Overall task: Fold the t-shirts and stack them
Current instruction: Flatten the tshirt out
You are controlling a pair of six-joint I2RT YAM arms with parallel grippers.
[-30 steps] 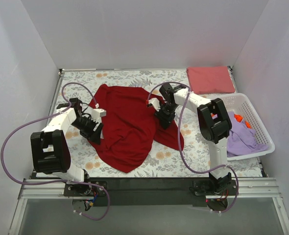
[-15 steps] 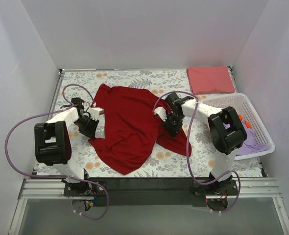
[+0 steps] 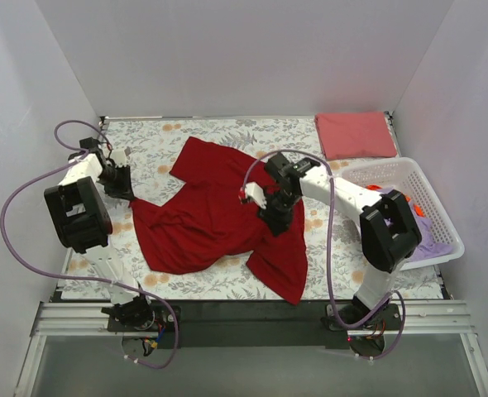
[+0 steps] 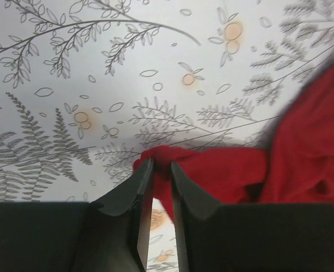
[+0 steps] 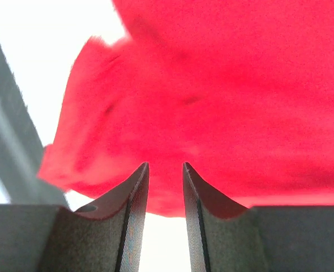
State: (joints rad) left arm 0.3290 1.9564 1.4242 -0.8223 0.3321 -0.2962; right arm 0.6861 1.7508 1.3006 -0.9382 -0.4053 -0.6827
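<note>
A deep crimson t-shirt (image 3: 211, 215) lies spread and rumpled on the floral cloth (image 3: 227, 132) in the middle of the table. My left gripper (image 3: 126, 190) at the far left is shut on a bunched edge of the shirt (image 4: 212, 170), as the left wrist view (image 4: 158, 163) shows. My right gripper (image 3: 274, 213) sits at the shirt's right part; in the right wrist view (image 5: 164, 165) its jaws are partly open above the red fabric (image 5: 223, 85), with nothing between the tips. A folded pinkish-red t-shirt (image 3: 356, 134) lies at the back right.
A white lattice basket (image 3: 426, 258) stands at the right edge, holding a lavender shirt (image 3: 430, 238) and an orange one (image 3: 418, 210), partly hidden by the right arm. White walls close in the left, back and right sides.
My left gripper has moved out to the far left, pulling the shirt's corner with it. The shirt has been stretched wider and turned. My right gripper has lifted up off the fabric, empty.
</note>
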